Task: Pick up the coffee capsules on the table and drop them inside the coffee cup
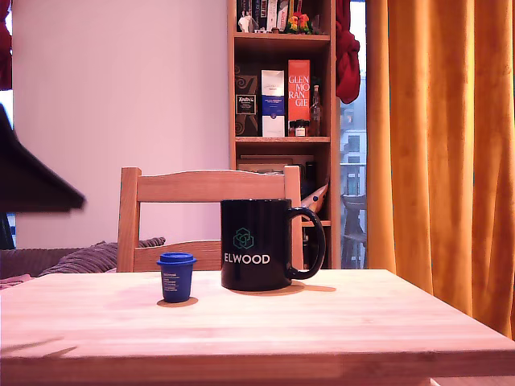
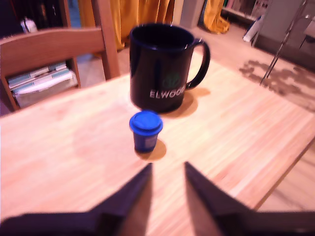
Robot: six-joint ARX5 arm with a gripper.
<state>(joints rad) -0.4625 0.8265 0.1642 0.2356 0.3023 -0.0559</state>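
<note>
- Wide wooden table [image 2: 256,128] spreads out under the gripper, grain running across, bare timber directly beneath the fingertips.
- Chair [image 1: 201,186] with a slatted back sits beyond the far edge, well past everything the gripper faces.
- Black ELWOOD coffee cup [image 2: 162,69] stands upright ahead of the gripper, behind the capsule, handle towards the exterior view's right.
- Gripper [image 2: 167,169] hangs above the table, fingers parted with a clear gap, nothing between them.
- Blue coffee capsule [image 2: 145,130] stands rim-up just ahead of the fingertips, near the cup, not touching it.
</note>
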